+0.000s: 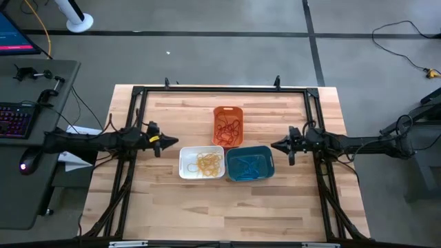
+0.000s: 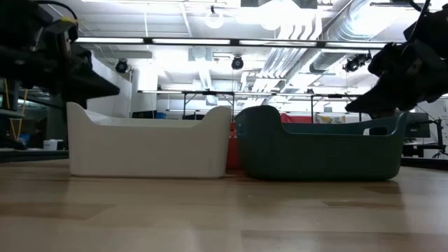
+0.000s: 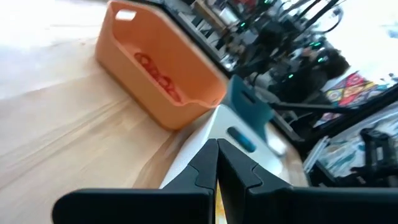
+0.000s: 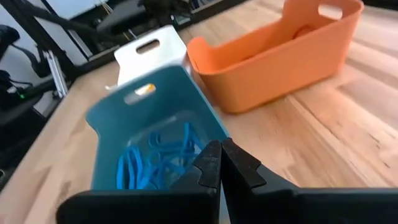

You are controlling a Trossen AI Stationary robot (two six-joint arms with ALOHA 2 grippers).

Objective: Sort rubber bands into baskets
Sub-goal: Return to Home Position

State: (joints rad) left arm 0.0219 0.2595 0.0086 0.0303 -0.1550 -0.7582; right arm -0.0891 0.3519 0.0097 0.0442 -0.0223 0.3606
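Three baskets [image 1: 228, 108] (bands [image 1: 209, 163] sorted), left claw [image 1: 176, 143], right claw [image 1: 273, 145] closed

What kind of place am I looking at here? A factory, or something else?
Most likely a robotics lab or workshop: the left arm and right arm flank a wooden table, a lit keyboard sits beside it, and exposed ducts run overhead.

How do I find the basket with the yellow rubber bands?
On the wooden table, three baskets huddle together. Two sit side by side; the white basket is nearest the left claw. Only it holds yellow rubber bands; its neighbours are the orange basket and blue basket.
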